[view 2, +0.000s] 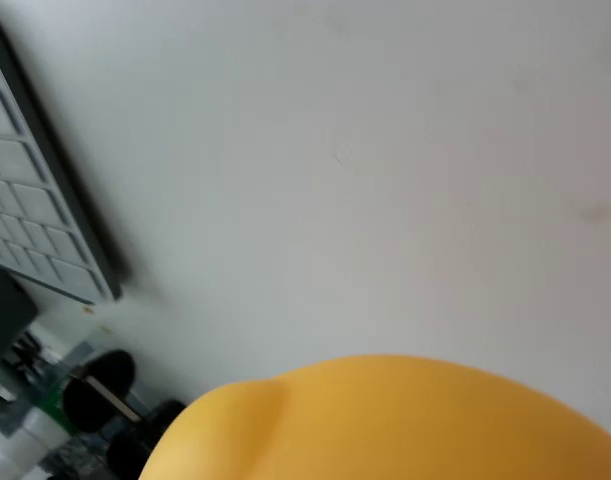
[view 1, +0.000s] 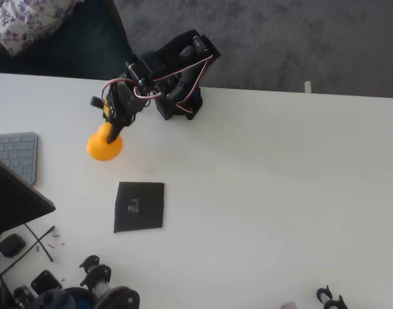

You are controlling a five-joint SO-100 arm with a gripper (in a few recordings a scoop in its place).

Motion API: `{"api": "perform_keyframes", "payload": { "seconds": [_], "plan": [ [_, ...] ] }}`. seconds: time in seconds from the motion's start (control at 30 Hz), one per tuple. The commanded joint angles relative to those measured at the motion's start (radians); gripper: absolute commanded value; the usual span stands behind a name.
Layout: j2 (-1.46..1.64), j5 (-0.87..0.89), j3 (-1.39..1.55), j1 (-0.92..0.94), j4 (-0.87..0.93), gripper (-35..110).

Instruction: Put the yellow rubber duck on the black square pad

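My pincer (view 1: 112,132) is right on the yellow rubber duck (view 1: 104,147) at the upper left of the tabletop (view 1: 280,180), though I cannot tell if it grips, and the black square pad (view 1: 139,206) lower down waits bare.

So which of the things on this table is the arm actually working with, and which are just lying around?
Part of the job:
- yellow rubber duck, under the gripper
- black square pad, lying apart from the duck

Just lying about:
- keyboard
- laptop edge
- small black parts along the table's near edge
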Motion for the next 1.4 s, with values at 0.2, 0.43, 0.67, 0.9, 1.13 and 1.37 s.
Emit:
{"api": "perform_keyframes", "payload": {
  "seconds": [0.2, 0.43, 0.67, 0.9, 1.13, 1.37],
  "plan": [
    [0.017, 0.149, -0.041, -0.147, 0.014, 11],
    [0.003, 0.247, -0.158, -0.210, 0.015, 11],
    [0.000, 0.318, -0.190, -0.298, 0.015, 11],
    [-0.002, 0.471, -0.190, -0.437, 0.017, 11],
    [-0.198, 0.572, -0.198, -0.543, 0.015, 11],
    [-0.367, 0.640, -0.370, -0.545, 0.017, 11]
  ]
}}
